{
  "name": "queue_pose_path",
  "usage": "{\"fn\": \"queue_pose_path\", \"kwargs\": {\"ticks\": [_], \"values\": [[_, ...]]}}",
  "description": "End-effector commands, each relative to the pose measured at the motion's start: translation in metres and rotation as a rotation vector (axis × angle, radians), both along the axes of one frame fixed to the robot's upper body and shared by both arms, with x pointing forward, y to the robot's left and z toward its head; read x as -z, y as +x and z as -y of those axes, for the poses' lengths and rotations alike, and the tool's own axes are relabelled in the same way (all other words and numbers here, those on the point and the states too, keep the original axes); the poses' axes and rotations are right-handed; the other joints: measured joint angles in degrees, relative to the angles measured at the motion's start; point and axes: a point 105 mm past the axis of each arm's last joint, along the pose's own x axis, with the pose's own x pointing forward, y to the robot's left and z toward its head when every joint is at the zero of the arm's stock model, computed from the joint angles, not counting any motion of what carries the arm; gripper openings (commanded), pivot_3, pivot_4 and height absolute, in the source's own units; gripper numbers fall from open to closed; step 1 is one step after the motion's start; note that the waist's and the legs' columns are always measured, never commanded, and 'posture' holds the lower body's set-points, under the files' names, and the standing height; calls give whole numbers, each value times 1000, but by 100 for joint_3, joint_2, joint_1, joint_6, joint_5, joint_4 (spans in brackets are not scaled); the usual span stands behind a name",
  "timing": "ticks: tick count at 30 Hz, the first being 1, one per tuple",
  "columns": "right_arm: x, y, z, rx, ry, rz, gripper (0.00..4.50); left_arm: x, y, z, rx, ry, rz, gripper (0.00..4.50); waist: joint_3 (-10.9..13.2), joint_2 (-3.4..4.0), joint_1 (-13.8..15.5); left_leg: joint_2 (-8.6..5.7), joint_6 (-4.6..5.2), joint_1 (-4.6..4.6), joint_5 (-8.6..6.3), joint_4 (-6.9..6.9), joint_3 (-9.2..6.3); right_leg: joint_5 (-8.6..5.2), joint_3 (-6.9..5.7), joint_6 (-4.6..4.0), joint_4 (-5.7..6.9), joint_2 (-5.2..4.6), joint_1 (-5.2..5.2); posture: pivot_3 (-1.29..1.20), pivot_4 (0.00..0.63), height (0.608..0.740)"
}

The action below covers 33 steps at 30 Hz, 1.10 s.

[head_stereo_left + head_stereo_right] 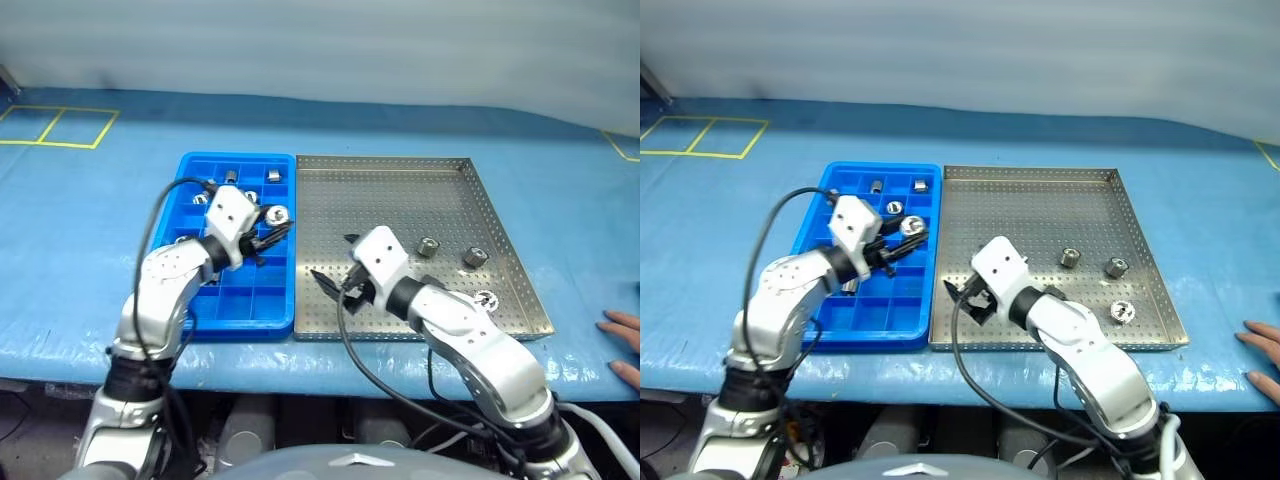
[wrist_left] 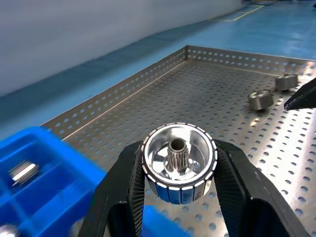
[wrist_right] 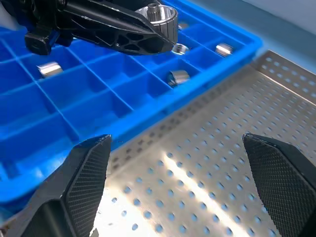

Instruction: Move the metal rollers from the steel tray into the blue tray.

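Note:
My left gripper [image 1: 272,228] is shut on one metal roller [image 2: 178,163], a shiny cylinder with a toothed centre bore. It holds it above the right-hand compartments of the blue tray [image 1: 190,170]. Several rollers lie in the blue tray's far compartments [image 1: 272,176]. My right gripper [image 1: 335,262] stands open with nothing between its fingers, low over the near left part of the steel tray [image 1: 400,165]. Three rollers rest on the steel tray's right half [image 1: 428,247], [image 1: 474,257], [image 1: 487,297]. The right wrist view shows the left gripper's held roller [image 3: 160,15] over the blue tray's grid.
Both trays sit side by side on a blue-covered table, with yellow tape marks [image 1: 60,125] at the far left. A person's hand [image 1: 625,335] rests on the table at the right edge, near the steel tray's front corner.

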Motion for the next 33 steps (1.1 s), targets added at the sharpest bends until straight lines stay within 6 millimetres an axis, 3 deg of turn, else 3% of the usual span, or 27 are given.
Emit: {"fn": "queue_pose_path", "kwargs": {"ticks": [1, 6, 12, 25, 33], "values": [[-8, 0, -21, -124, 22, 43, 4500, -15, -20, -23, -104, 35, 54, 1699, 1, -1, 105, 4, 0, 0, 0, -1, 1, 0, 0, 0, 0, -2, 0, 344, 150, 740], [-5, 3, -46, -235, 29, 44, 4500, 2, -49, -52, -238, 95, -18, 1699, 3, -1, 366, 27, -1, 0, 0, -1, 0, -1, -8, -1, -4, -3, 0, 429, 150, 740], [-3, -2, -61, -313, 39, 42, 4500, 12, -61, -65, -333, 99, -59, 1699, 5, 2, 688, 33, -7, 2, -1, 0, -5, -4, -25, -6, -4, -7, -12, 461, 150, 740], [-6, -7, -61, -299, 61, 46, 4500, 31, -58, -69, -342, 116, -158, 1699, 5, 4, 1115, 37, -24, -13, -11, -20, 9, -12, -35, -19, -8, -11, -54, 406, 150, 740], [-8, -7, -47, -213, 81, 42, 4500, 24, -47, -55, -268, 80, -141, 4200, 5, 3, 1148, 38, -27, -28, -11, -21, 33, -14, -36, -21, -8, -8, -67, 347, 150, 740]]}}
